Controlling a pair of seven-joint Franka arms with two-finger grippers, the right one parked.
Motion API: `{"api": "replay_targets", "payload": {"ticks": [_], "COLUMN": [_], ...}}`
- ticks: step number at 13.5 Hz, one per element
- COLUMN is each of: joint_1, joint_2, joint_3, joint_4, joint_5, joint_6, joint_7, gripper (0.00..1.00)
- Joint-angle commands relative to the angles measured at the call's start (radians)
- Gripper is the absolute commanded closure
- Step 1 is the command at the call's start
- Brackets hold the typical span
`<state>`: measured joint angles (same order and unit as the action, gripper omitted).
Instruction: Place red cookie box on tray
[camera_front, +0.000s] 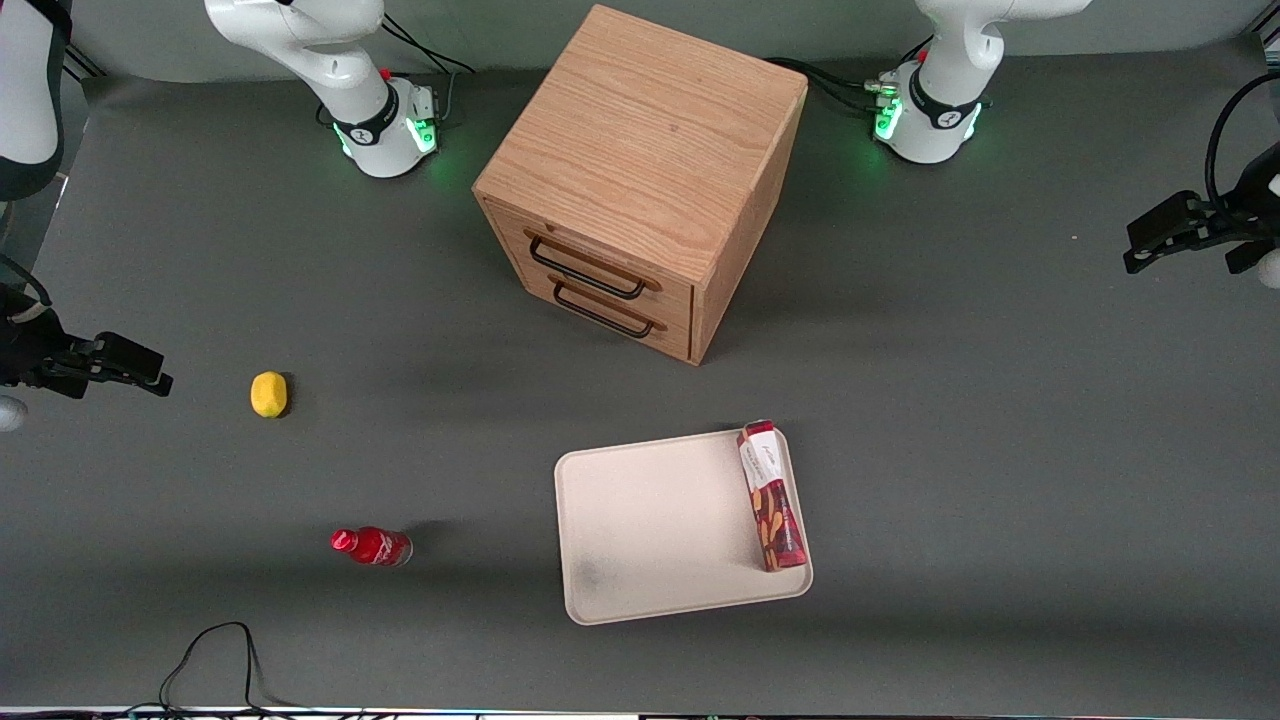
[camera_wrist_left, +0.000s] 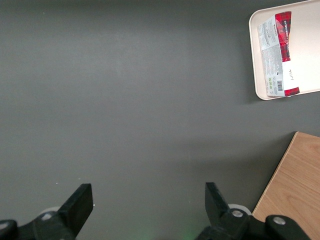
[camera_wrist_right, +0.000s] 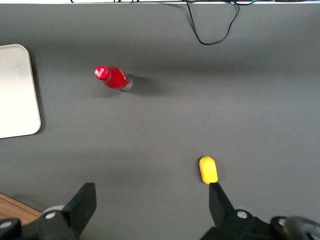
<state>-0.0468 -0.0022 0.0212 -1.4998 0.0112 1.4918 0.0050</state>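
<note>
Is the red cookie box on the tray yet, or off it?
On it. The red cookie box lies flat along one short edge of the tray. The gripper is open and empty, well away toward the working arm's end.

Open-fingered gripper (camera_front: 1140, 245) over bare table (camera_front: 1000, 400) at the working arm's end, well apart from tray (camera_front: 650, 520), red cookie box (camera_front: 771, 496) along tray's edge, wooden drawer cabinet (camera_front: 640, 180) off to one side.

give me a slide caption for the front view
Red cookie box lies on the tray along its edge; the open gripper hangs apart, at the working arm's end of the table.
</note>
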Motion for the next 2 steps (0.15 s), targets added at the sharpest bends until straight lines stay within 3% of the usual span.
{"api": "replay_targets", "payload": {"ticks": [1,2], "joint_1": [0.005,0.005], "joint_2": [-0.033,-0.033], "joint_3": [-0.011,-0.011], "joint_4": [-0.026,-0.026], "joint_5": [0.000,-0.002], "joint_6": [-0.008,-0.008], "joint_7": [-0.019,-0.017], "gripper": [0.00,0.00]}}
